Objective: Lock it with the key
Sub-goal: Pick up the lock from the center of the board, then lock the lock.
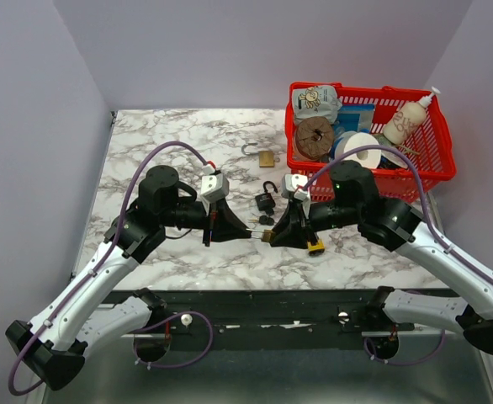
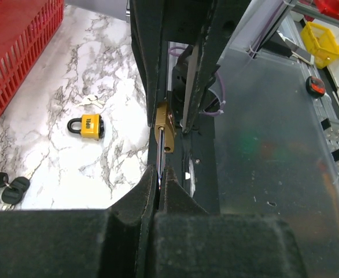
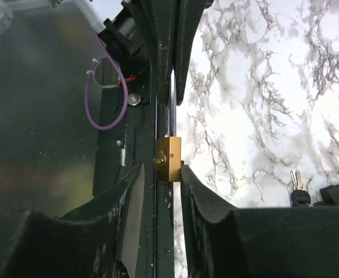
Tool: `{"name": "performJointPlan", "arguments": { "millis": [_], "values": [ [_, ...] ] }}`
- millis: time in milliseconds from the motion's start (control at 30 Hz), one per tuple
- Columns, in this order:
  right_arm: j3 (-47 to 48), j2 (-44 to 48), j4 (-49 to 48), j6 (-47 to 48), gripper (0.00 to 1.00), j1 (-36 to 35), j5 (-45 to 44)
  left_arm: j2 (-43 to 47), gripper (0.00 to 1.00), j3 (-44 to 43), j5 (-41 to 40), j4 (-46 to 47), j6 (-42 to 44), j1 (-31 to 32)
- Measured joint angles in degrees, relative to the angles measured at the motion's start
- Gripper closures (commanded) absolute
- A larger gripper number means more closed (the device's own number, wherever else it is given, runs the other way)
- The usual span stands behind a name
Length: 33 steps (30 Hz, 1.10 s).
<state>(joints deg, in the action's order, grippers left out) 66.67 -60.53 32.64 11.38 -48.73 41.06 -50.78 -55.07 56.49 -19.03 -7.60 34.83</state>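
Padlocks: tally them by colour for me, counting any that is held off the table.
Brass padlocks: 2, the held brass padlock and the loose brass padlock
Black padlock: 1
Yellow padlock: 1
Total: 4

A red basket (image 1: 438, 165) is sitting at the far right corner of the marble counter (image 1: 145, 151), carrying a cream pump bottle (image 1: 406, 119), a brown roll (image 1: 315, 139) and a white roll (image 1: 360, 145).
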Motion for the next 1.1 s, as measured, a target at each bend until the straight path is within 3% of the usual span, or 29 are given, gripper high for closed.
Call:
{"name": "performJointPlan", "arguments": {
  "millis": [267,333,1100],
  "values": [
    [0.1,-0.7,-0.4,-0.1,0.96,0.3,0.2,0.1,1.00,0.0,-0.3,0.7,-2.5,0.1],
    [0.1,-0.8,-0.6,-0.5,0.98,0.4,0.2,0.1,1.00,0.0,-0.4,1.1,-3.3,0.1],
    [0.5,-3.1,-0.3,-6.7,0.99,1.2,6.6,1.4,1.00,3.3,-2.8,7.2,-7.9,4.0]
  ]
}}
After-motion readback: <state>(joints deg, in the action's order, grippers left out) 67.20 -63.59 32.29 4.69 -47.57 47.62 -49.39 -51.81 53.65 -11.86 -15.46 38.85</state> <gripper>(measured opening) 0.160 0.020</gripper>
